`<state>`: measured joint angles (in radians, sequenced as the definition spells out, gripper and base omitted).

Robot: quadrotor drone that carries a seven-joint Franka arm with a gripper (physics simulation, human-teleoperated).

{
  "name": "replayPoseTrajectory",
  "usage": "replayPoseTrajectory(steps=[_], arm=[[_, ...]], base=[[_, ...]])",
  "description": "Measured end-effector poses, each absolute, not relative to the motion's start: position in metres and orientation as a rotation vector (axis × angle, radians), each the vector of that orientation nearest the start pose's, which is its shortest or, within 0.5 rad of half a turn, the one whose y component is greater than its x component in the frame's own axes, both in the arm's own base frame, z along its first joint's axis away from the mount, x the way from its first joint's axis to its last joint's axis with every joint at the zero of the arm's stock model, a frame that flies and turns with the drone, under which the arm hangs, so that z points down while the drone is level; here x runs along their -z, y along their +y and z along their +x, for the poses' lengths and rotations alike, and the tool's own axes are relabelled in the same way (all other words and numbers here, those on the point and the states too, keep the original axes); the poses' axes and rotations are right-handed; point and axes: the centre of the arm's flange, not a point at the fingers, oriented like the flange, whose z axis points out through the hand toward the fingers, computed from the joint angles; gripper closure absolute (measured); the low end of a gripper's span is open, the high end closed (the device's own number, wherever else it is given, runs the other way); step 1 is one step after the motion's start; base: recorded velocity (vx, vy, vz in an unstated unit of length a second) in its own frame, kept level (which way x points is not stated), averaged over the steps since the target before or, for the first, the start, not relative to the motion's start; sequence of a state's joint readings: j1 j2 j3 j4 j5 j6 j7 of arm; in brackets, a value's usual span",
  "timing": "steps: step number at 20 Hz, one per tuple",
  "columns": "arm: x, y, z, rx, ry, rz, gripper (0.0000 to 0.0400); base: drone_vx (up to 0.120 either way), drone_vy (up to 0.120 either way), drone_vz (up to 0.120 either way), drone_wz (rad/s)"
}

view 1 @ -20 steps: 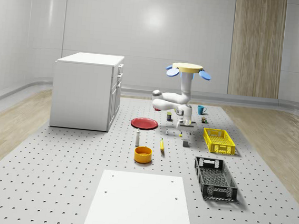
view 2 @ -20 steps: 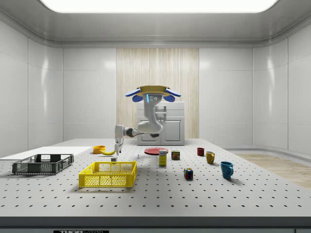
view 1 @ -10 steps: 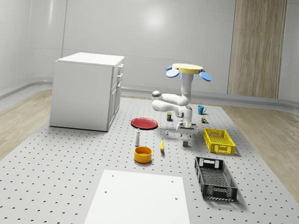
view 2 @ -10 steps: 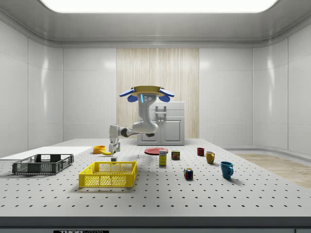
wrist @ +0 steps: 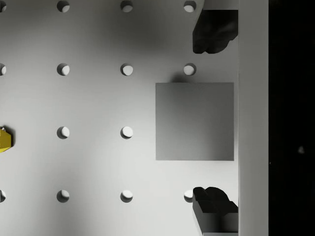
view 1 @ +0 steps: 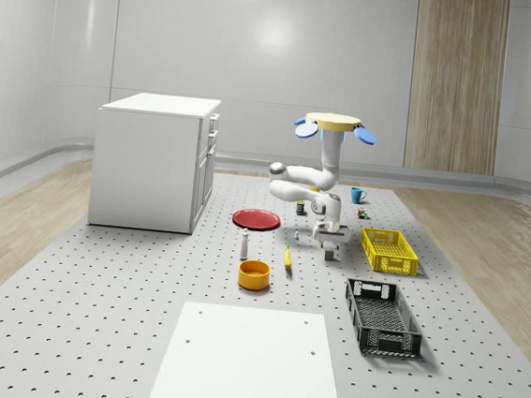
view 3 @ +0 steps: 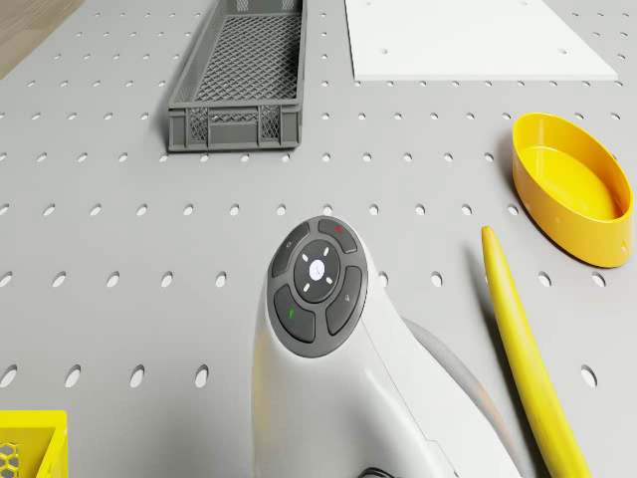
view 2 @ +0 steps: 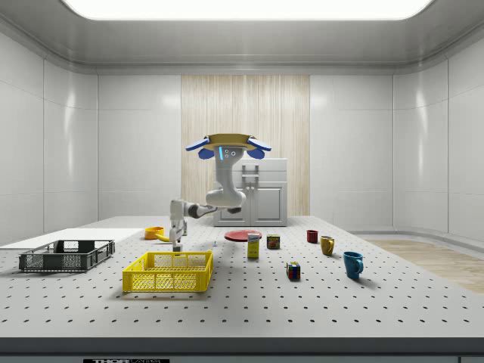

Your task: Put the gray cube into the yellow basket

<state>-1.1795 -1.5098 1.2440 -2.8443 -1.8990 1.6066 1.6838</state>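
The gray cube (wrist: 194, 121) rests on the perforated table, and in the wrist view one dark fingertip (wrist: 216, 32) stands on either side of it, apart from its faces. My gripper (wrist: 211, 119) is open and hangs low, just above the cube (view 1: 331, 254). The drone (view 1: 337, 123) hovers over the table behind the cube, its white arm bent forward and down to the gripper (view 1: 330, 242). The yellow basket (view 1: 389, 250) stands just to the whole-scene view's right of the cube. In the side view the gripper (view 2: 177, 243) hangs behind the basket (view 2: 168, 271).
A banana (view 1: 288, 258), an orange bowl (view 1: 254, 273) and a red plate (view 1: 257, 219) lie to the whole-scene view's left of the cube. A black basket (view 1: 382, 316) sits nearer the front, a white cabinet (view 1: 154, 160) at the left, mugs and small items behind.
The drone drifted toward the side view's left, then held. The arm folded and lowered the gripper down over the gray cube. Nothing on the table moved.
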Motion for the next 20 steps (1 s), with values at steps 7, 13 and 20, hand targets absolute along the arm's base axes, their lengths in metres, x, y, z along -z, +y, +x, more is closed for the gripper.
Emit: replayPoseTrajectory(steps=[7, 13, 20], arm=[[-0.543, 0.0, 0.307, -0.786, -0.002, 0.001, 0.0], [-0.551, 0.0, 0.307, -0.786, -0.002, 0.001, 0.0], [-0.554, 0.0, 0.307, -0.786, -0.002, 0.001, 0.0122]], base=[[0.0, 0.0, 0.0, 0.0], [0.0, 0.0, 0.0, 0.0], [0.0, 0.0, 0.0, 0.0]])
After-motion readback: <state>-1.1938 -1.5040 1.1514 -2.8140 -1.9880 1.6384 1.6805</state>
